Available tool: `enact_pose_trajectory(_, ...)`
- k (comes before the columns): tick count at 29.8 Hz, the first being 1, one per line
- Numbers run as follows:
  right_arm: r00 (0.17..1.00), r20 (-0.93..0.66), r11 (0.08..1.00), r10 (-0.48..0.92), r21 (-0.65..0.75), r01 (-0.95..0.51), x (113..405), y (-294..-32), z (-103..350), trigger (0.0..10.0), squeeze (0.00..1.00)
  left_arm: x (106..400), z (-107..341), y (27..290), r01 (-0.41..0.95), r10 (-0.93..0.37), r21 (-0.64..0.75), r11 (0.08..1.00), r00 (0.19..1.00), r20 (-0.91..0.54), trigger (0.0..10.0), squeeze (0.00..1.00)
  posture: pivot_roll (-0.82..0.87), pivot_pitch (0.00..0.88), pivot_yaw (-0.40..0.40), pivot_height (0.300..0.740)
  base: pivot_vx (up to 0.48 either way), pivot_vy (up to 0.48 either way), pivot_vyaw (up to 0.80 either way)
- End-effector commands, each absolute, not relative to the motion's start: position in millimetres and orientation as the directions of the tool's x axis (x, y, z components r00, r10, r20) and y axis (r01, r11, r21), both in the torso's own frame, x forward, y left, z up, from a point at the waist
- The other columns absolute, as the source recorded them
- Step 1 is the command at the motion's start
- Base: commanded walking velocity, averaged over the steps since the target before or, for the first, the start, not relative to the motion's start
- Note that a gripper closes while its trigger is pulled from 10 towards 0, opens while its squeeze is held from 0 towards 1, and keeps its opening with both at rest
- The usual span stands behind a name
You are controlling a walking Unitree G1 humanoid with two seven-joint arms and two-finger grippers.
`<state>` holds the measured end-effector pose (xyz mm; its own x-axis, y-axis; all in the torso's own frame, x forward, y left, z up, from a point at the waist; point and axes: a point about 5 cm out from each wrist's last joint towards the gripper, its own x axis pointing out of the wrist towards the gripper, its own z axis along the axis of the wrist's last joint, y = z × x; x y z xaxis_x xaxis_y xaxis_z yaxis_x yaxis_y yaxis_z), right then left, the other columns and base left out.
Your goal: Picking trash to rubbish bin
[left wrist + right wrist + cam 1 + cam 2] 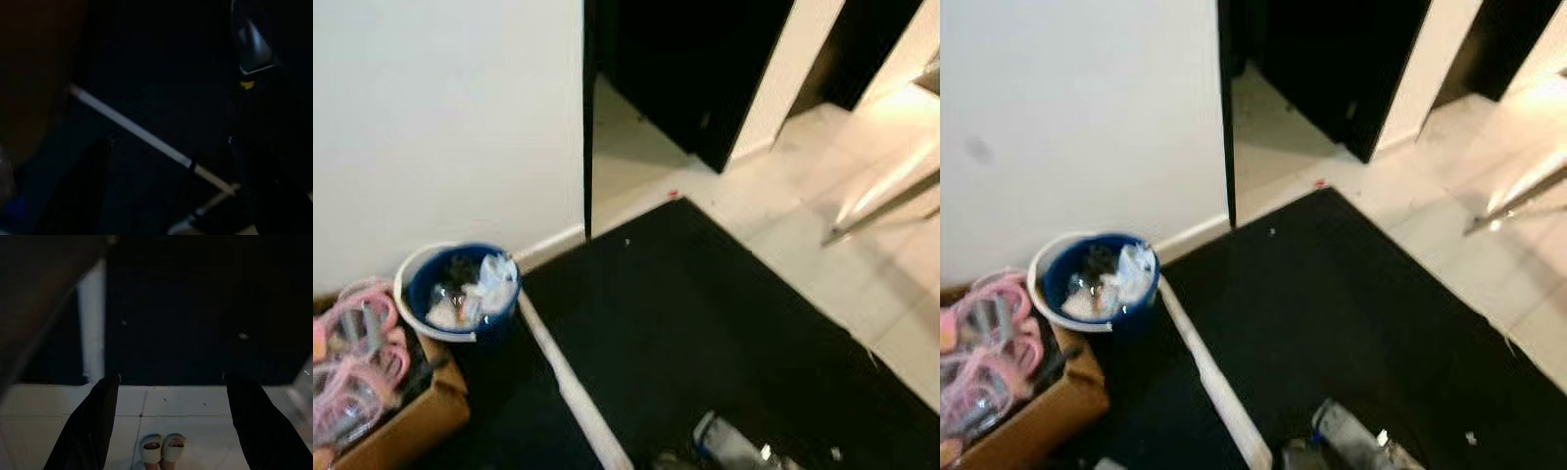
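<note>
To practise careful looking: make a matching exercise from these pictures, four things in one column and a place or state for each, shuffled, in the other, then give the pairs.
Things:
1. bin
2. box
3. mat
4. right gripper

Places or states:
A. open, above pale tiles
B. dark, spread over the floor
C. blue, with trash inside, by the white wall
D. brown, with pink things on top

Pairs: 1-C, 2-D, 3-B, 4-A

Right gripper: two black fingers spread wide apart, nothing between them, pointing down. Left gripper: wrist view very dark, finger state not discernible. Silver arm segment low in head view.
</note>
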<state>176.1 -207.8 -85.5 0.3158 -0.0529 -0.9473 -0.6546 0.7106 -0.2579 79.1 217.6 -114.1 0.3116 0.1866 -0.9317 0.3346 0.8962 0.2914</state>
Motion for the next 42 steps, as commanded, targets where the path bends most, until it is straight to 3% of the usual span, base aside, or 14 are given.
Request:
enact_pose_trajectory(1, 0.286, -0.957, 0.715, -0.042, -0.229, -0.661, 167.4, -203.8, -90.0, 10.0, 0.00, 71.5, -115.3, 219.1, 0.334, 0.188, 0.283, 0.899, 0.289, -0.939, 10.0, 0.00, 0.12, 0.118, -0.010, 0.740, 0.000, 0.000, -0.75)
enact_pose_trajectory(16, 0.282, -0.958, 0.728, -0.041, -0.222, -0.648, 167.2, -204.1, -90.0, 10.0, 0.00, 75.7, -115.1, 216.9, 0.334, 0.182, 0.280, 0.900, 0.297, -0.938, 10.0, 0.00, 0.12, 0.123, -0.008, 0.740, 0.000, 0.000, -0.61)
enact_pose_trajectory(34, 0.280, -0.959, 0.737, -0.044, -0.220, -0.639, 166.8, -204.4, -90.1, 10.0, 0.00, 70.6, -116.1, 216.1, 0.333, 0.182, 0.276, 0.902, 0.288, -0.940, 10.0, 0.00, 0.12, 0.126, -0.007, 0.666, 0.000, 0.000, -0.45)
enact_pose_trajectory(42, 0.278, -0.959, 0.738, -0.046, -0.221, -0.638, 166.6, -204.6, -90.2, 10.0, 0.00, 72.6, -115.7, 216.4, 0.330, 0.181, 0.276, 0.903, 0.290, -0.940, 10.0, 0.00, 0.12, 0.126, -0.007, 0.666, 0.000, 0.000, -0.50)
